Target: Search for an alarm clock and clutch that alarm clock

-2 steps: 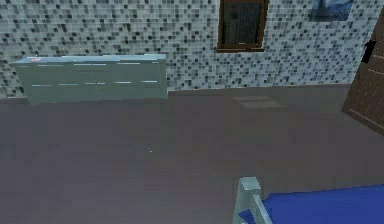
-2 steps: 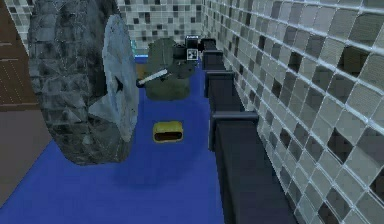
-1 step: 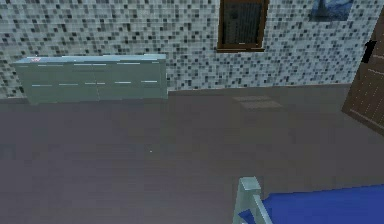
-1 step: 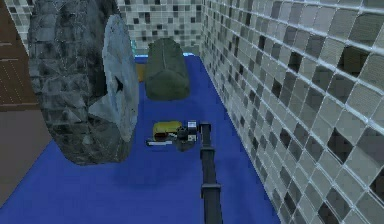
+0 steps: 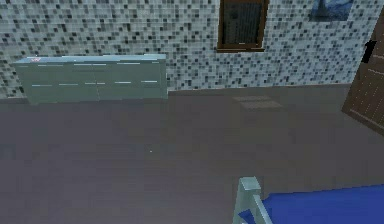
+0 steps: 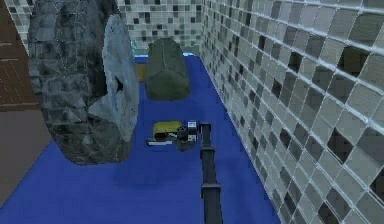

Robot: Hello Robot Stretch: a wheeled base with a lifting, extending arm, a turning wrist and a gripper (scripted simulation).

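Observation:
In the arm side view the dark arm bar (image 6: 208, 180) rises from the bottom edge over a blue bed cover (image 6: 120, 185). At its far end is my gripper (image 6: 160, 139), pointing toward the view's left. A small yellowish thing (image 6: 164, 127) lies on the blue cover right at the gripper's far end; its shape is too small to name. I cannot tell whether the gripper holds anything, or whether it touches that thing.
A big grey rounded cushion (image 6: 80, 85) and an olive pillow (image 6: 168, 68) lie on the bed, with a tiled wall (image 6: 310, 90) close beside it. Ahead are open floor (image 5: 170, 135), a pale dresser (image 5: 92, 78), a window (image 5: 242, 24), a brown door (image 5: 368, 88) and the bed's corner post (image 5: 248, 196).

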